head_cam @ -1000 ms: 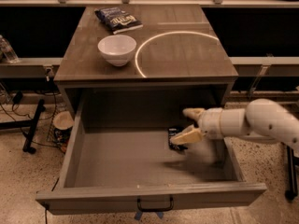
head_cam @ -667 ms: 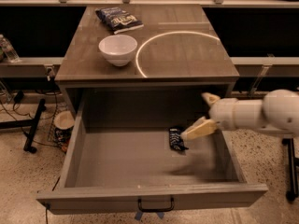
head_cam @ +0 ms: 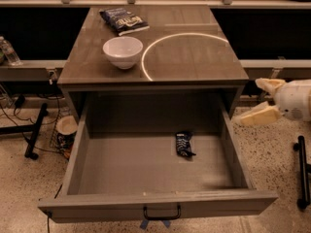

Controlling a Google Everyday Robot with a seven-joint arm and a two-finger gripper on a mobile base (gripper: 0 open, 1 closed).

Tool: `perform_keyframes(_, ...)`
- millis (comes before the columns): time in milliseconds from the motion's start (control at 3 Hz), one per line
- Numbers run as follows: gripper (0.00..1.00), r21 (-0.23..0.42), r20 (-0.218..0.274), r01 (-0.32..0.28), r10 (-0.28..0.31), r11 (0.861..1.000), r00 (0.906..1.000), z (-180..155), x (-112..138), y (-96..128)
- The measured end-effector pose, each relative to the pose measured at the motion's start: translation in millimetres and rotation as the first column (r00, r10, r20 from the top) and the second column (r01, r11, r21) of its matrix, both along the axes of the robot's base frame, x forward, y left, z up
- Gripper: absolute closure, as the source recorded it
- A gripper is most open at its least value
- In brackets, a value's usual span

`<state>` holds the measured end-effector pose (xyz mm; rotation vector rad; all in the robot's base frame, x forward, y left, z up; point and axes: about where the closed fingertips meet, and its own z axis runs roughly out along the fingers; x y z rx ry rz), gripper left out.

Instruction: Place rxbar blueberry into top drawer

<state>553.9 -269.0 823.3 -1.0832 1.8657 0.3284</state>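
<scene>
The rxbar blueberry, a small dark bar with pale print, lies flat on the floor of the top drawer, right of its middle. The drawer is pulled wide open, with a black handle on its front panel. My gripper is outside the drawer, past its right wall and level with the cabinet's top edge. Its two cream fingers are spread apart and hold nothing. It is well clear of the bar.
On the cabinet top stand a white bowl and a dark blue chip bag. A paper cup and cables sit on the floor at the left. A black stand is at the right.
The gripper rose away from the bar inside the drawer and withdrew to the right, out past the drawer's side wall. The bar stays on the drawer floor.
</scene>
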Motion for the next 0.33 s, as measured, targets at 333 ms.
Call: perform_keyframes(333,0.10,0.004,0.001,-0.006,0.006,1.000,1.0000,0.2,1.8,2.9)
